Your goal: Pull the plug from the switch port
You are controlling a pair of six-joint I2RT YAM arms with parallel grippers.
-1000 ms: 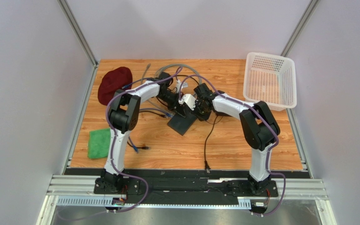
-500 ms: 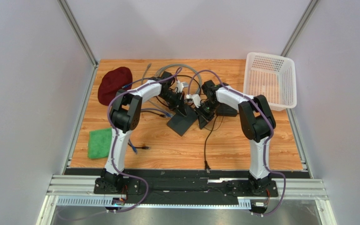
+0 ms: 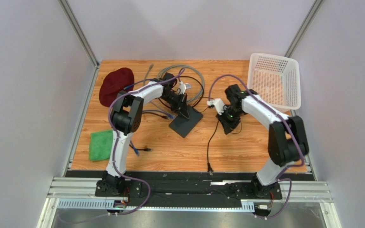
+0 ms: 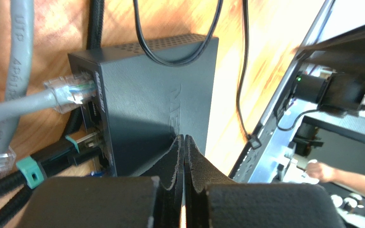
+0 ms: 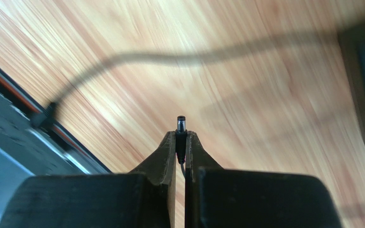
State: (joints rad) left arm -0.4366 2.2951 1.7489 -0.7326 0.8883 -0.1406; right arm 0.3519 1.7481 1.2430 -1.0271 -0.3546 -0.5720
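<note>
The switch [image 3: 185, 123] is a flat black box lying at an angle in the middle of the table. In the left wrist view the switch [image 4: 156, 95] has a grey cable's clear plug [image 4: 70, 90] in one socket and black plugs below it. My left gripper [image 3: 183, 112] is shut with nothing in it, its tips [image 4: 184, 138] resting on the switch's top. My right gripper [image 3: 226, 127] hangs to the right of the switch and apart from it. It [image 5: 181, 137] is shut on a small black barrel plug [image 5: 181, 129], whose metal tip sticks out free above the wood.
A white basket [image 3: 274, 80] stands at the back right. A maroon cloth [image 3: 115, 85] lies at the back left and a green cloth [image 3: 100, 145] at the left front. Coiled grey cable [image 3: 184, 71] lies behind the switch. A thin black cable [image 3: 209, 147] runs toward the front edge.
My right gripper has drawn away from the switch to the right, carrying the plug out with it. The left gripper has stayed pressed on the switch.
</note>
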